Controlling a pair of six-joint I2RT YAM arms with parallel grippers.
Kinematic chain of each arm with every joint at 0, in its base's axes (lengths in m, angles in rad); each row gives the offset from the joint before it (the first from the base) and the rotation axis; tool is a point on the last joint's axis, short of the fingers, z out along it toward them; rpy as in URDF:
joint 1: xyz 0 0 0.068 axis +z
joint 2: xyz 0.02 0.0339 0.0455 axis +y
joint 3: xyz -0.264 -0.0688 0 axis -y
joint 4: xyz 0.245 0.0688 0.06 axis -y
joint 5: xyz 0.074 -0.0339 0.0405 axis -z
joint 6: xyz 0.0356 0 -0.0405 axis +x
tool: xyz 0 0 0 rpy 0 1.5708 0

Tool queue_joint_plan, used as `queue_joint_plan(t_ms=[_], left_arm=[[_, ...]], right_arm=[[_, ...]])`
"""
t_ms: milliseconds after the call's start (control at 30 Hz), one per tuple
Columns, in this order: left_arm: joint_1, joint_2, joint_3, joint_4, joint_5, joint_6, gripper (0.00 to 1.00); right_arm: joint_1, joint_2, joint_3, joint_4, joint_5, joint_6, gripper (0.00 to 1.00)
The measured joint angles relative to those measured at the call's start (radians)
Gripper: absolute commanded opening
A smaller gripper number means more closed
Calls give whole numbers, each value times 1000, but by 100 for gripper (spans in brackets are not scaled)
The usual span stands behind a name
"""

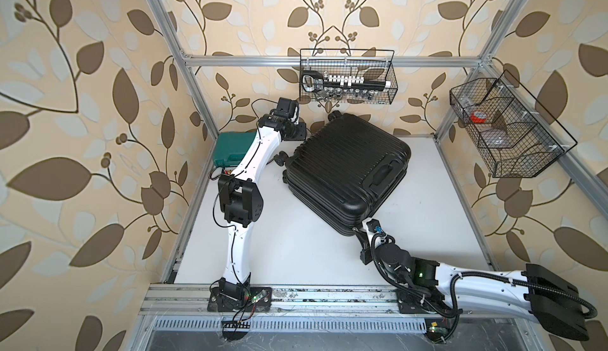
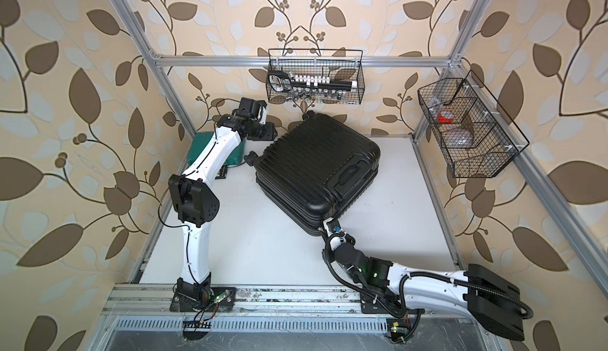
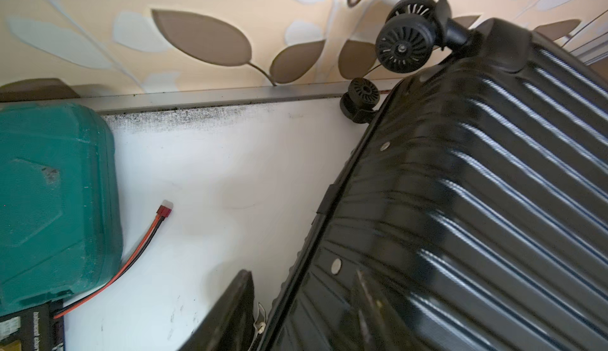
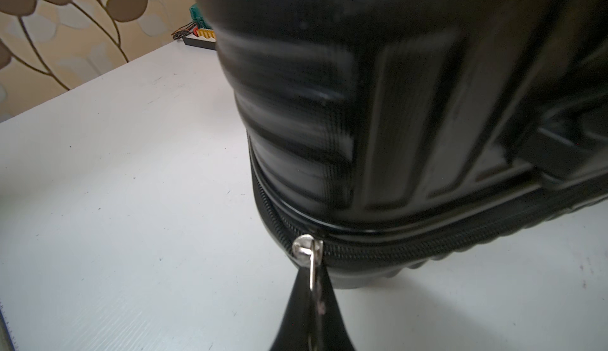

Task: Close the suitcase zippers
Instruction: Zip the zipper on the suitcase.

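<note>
With the suitcase (image 1: 348, 165) flat on the worktop (image 1: 296, 260) beside the teal case (image 1: 230, 148), my right pincer (image 4: 312, 287) clamps its zipper pull (image 4: 307, 250) far from that case, my left pincer (image 3: 299, 300) apart in the air well above the rim nearest it.

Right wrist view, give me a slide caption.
Right gripper pinches the silver zipper pull at a corner of the black suitcase.
</note>
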Motion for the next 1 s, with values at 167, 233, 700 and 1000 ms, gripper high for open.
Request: queue_joint_plan(t_ms=[167,233,700,1000], left_arm=[[3,24,-2,-38,-43,6,45],[5,14,-24,-27,-70,5,45],[31,-267,-440,-37,-107,9,37],[31,-446,-644,-71,5,14,38]], right_arm=[[-28,10,8,-3,-16,-3,0],[-44,13,11,-3,-24,-8,0],[-246,40,54,-59,-71,-52,0],[-406,61,87,-102,-79,-59,0]])
